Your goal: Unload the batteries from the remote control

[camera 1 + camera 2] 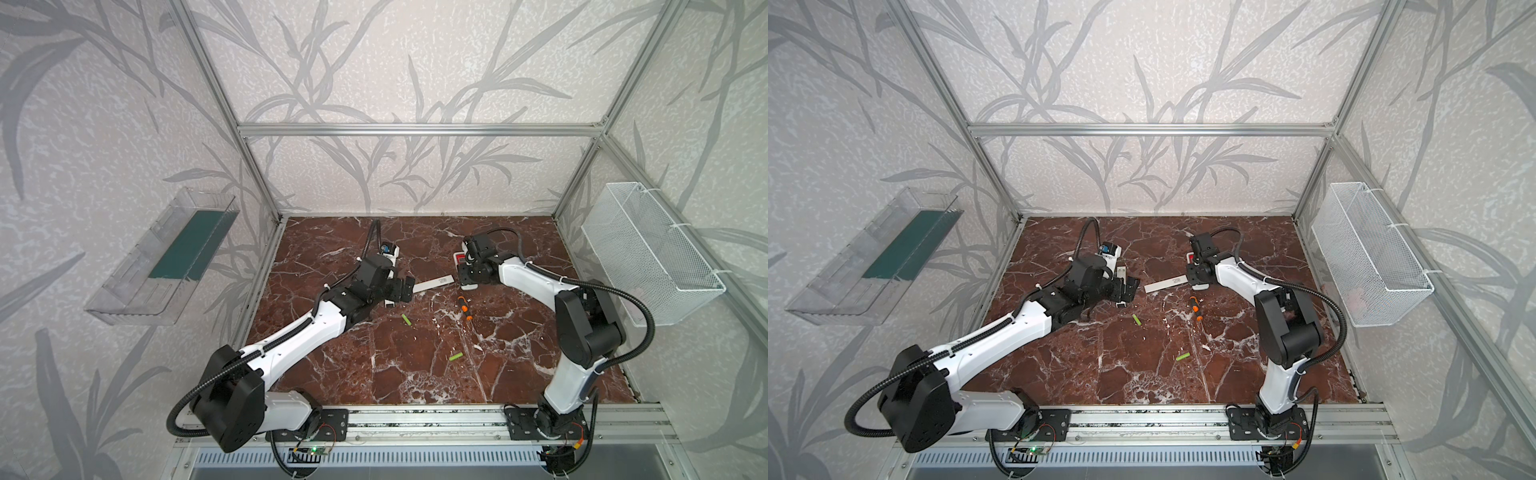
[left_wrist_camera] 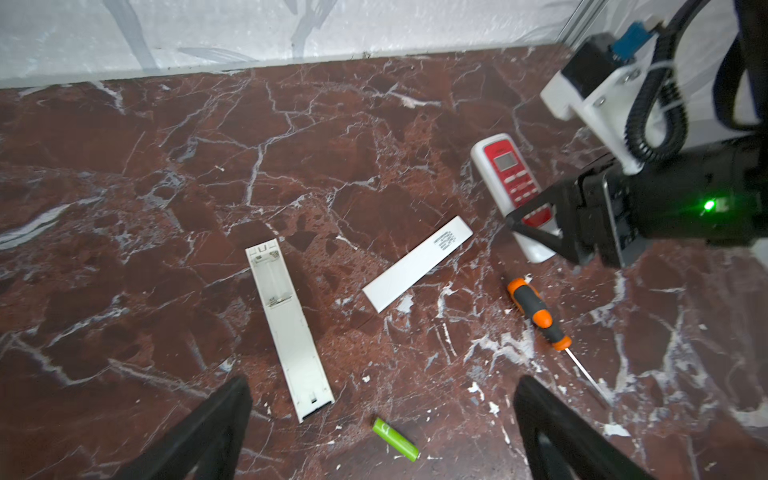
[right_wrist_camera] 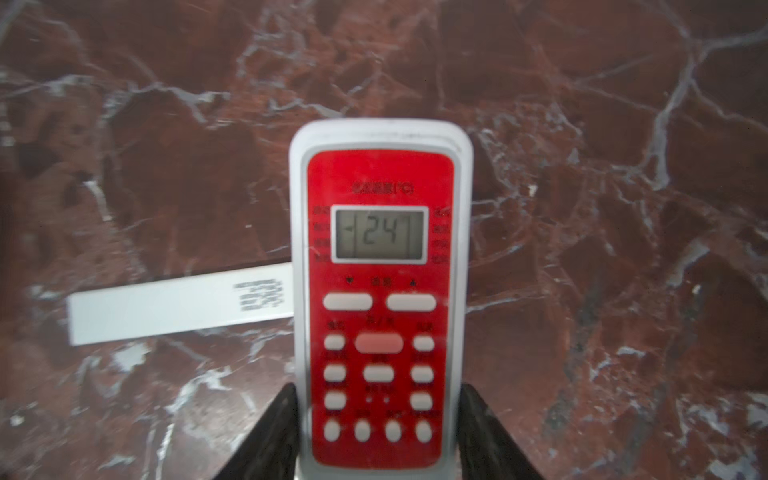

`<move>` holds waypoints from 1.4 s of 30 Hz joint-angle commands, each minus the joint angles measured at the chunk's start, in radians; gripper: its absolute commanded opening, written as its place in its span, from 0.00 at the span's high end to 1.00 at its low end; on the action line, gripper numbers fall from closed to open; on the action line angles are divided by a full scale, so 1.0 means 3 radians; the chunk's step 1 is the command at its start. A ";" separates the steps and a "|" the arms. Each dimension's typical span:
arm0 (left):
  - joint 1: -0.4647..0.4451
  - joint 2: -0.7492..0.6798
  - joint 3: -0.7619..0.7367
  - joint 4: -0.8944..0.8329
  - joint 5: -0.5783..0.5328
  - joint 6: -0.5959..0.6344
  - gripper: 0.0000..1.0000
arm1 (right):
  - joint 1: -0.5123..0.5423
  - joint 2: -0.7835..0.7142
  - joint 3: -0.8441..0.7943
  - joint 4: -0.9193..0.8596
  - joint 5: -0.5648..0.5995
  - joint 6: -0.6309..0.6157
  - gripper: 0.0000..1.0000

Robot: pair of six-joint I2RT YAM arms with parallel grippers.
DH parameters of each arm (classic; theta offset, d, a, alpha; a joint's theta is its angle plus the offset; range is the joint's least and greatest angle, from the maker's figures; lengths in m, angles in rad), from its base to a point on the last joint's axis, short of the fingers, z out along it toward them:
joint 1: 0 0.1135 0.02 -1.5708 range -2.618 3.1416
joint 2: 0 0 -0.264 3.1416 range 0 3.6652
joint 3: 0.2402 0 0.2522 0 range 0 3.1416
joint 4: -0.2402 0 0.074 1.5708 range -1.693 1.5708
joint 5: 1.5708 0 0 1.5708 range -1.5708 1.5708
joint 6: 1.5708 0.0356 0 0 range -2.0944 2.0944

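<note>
Just left of middle, the left hand (image 2: 382, 382) is released, fingers spread wide, hovering over the slim white remote (image 2: 291, 332). Its bay is bare, long axis running away from the hand toward the rear edge. One green battery (image 2: 395, 439) lies loose just beside that remote's near end. A second battery (image 1: 456, 356) is well apart, mid-bench toward the front edge. Between the two remotes lies the white cover strip (image 2: 417, 264); the screwdriver (image 2: 536, 309) is in front of the red one. Right of middle, rear half, the red remote (image 3: 380, 249) is face up with display on, so likely batteries inside and door facing down. The right hand (image 3: 380, 390) grasps its long sides at the button end, axis in line with the hand; cannot tell if lifted. It needs flipping. Front centre of the bench is open, left hand free to help.
</note>
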 commanded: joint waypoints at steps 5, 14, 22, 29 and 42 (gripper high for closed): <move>0.0150 0.0025 0.0272 0.0290 0.0963 -0.0423 0.07 | 0.0339 -0.0626 -0.0368 0.0730 -0.0212 -0.0085 0.76; 0.0391 0.0404 0.0299 0.0480 0.1455 -0.0890 0.22 | 0.0527 -0.0864 -0.0562 0.1035 -0.0689 0.0058 0.77; 0.0386 0.0712 0.0287 0.0858 0.2024 -0.1174 0.32 | 0.0679 -0.0892 -0.0548 0.1008 -0.0826 0.0069 0.77; 0.0392 0.0825 0.0252 0.1069 0.2052 -0.1390 0.45 | 0.0779 -0.0992 -0.0577 0.1004 -0.0961 0.0050 0.79; 0.0427 0.0817 0.0368 0.0909 0.2018 -0.1537 0.80 | 0.0824 -0.1048 -0.0563 0.1031 -0.1073 -0.0019 0.62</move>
